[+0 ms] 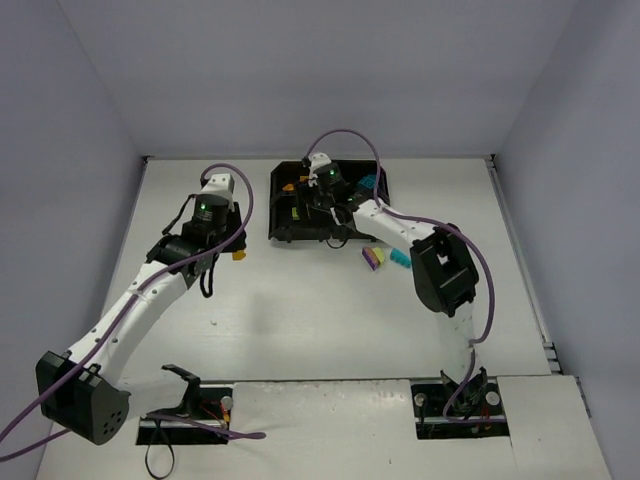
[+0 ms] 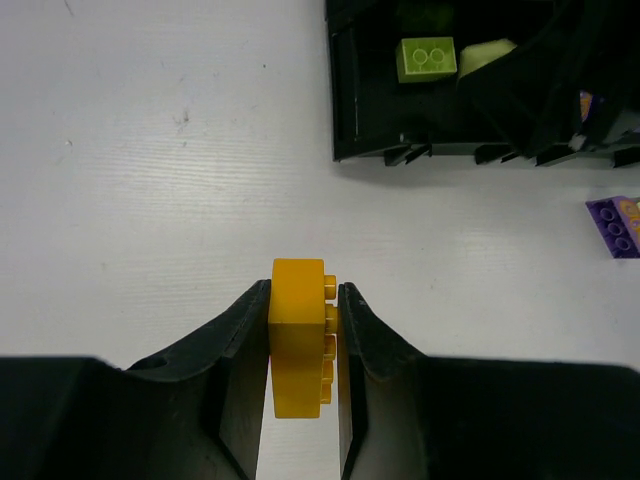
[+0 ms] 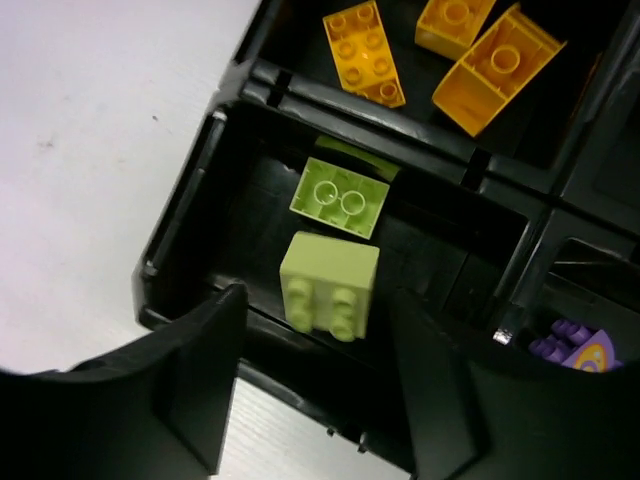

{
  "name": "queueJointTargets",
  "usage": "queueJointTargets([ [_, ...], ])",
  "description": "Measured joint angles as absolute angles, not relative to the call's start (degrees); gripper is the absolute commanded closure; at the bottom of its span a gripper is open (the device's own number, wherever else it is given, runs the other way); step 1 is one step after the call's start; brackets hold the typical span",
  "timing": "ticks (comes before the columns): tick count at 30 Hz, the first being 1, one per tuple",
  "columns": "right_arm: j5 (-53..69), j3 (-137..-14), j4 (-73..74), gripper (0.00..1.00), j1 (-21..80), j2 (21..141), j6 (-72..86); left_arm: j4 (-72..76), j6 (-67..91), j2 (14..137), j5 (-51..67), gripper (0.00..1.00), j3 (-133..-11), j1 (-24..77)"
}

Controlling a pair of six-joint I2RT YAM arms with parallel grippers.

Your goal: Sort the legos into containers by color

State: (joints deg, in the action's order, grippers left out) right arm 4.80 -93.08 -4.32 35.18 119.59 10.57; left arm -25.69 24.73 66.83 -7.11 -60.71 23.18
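Note:
My left gripper (image 2: 303, 300) is shut on an orange lego (image 2: 298, 335) high above the white table, left of the black containers tray (image 1: 274, 205); the top view shows this gripper (image 1: 238, 252) near the tray's near-left corner. My right gripper (image 3: 318, 300) hangs open over the tray's near-left compartment (image 3: 180, 200). A yellow-green lego (image 3: 330, 280) lies loose there between the fingers, touching neither. A second yellow-green lego (image 3: 340, 197) lies just beyond it. Three orange legos (image 3: 365, 50) fill the compartment behind.
A purple lego (image 1: 373, 258) and a teal lego (image 1: 400, 258) lie on the table just right of the tray's near edge. Another purple piece (image 3: 570, 350) shows in the near-right compartment. Teal pieces (image 1: 368, 182) sit in the far-right compartment.

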Motion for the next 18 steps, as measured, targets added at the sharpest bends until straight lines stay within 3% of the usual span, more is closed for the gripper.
queueJointTargets([
  [4, 4.80, -93.47, -3.44, 0.22, 34.81, 121.51, 10.63, -25.65, 24.80, 70.11, -6.55, 0.85, -65.08, 22.94],
  [11, 6.02, -93.65, -2.87, 0.21, 32.47, 119.33, 10.57, -25.17, 25.08, 80.31, -4.84, 0.85, -75.50, 22.74],
  [18, 4.82, -80.95, -2.98, 0.21, 27.00, 101.27, 10.59, -20.67, 25.58, 94.35, -3.29, 0.85, -90.26, 22.70],
])
